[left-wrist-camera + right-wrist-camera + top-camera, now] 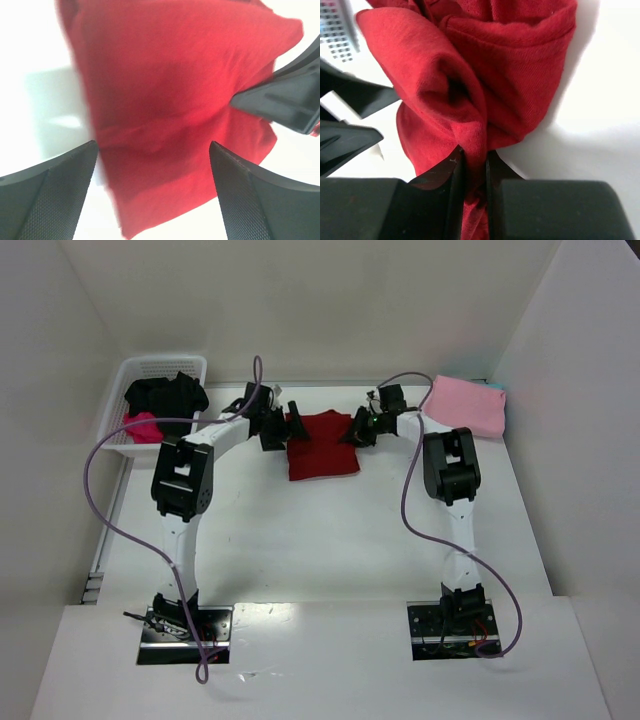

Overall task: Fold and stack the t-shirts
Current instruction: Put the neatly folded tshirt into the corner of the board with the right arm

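Item, table (330, 540): white, walled on three sides, carrying everything below. Item, basket (128, 368): white slatted plastic, set at the table's far left corner. Item, dark red t-shirt (323, 445): lay partly folded at the far middle of the table, between the two grippers, its right edge bunched and drawn up into a ridge. Item, light pink t-shirt (465, 405): folded square, lay flat at the far right corner, well apart from the red one. Item, black t-shirt (165, 393): crumpled in the basket, spilling over its near right rim. Item, magenta t-shirt (142, 426): a small heap in the basket's near end, just beside the black one. Item, left gripper (155, 155): stood spread wide over the left part of the dark red t-shirt, holding nothing. Item, right gripper (472, 165): nearly closed, fingers (451, 185) pinching a gathered fold at the dark red t-shirt's right edge.
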